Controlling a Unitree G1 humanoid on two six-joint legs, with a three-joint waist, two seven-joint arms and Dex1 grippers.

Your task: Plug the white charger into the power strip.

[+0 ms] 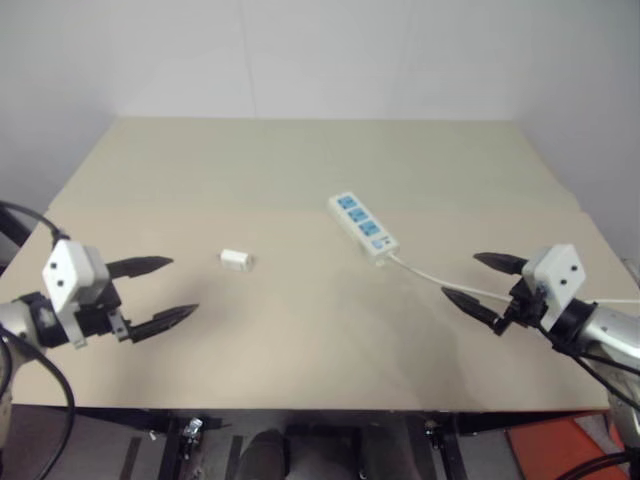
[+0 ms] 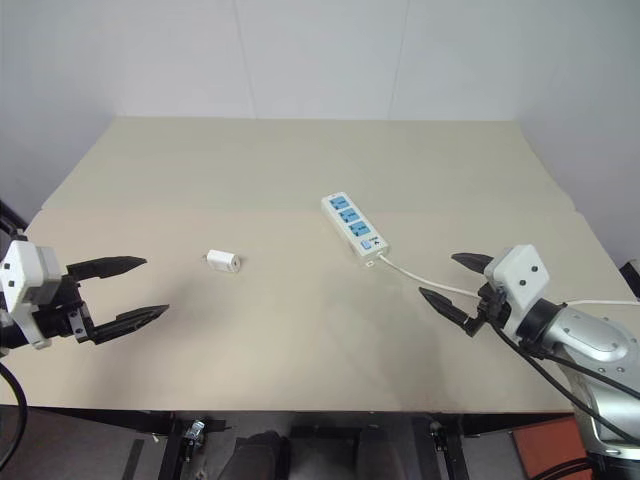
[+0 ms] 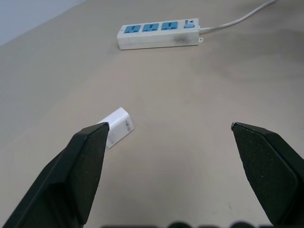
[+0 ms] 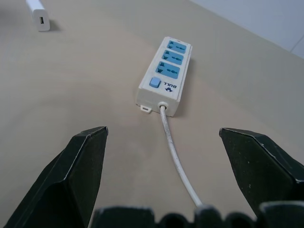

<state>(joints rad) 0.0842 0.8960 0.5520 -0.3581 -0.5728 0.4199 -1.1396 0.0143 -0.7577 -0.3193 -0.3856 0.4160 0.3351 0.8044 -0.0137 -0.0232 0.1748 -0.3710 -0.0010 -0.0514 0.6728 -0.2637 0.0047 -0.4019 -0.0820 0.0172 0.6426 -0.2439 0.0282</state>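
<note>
From the head: white charger (image 1: 236,260) loose on the bench (image 1: 300,180), well apart from the power strip (image 1: 364,227), nothing plugged yet; at the wrists: left hand (image 3: 168,137) spread near the charger, right hand (image 4: 164,142) spread, empty, facing the strip.
</note>
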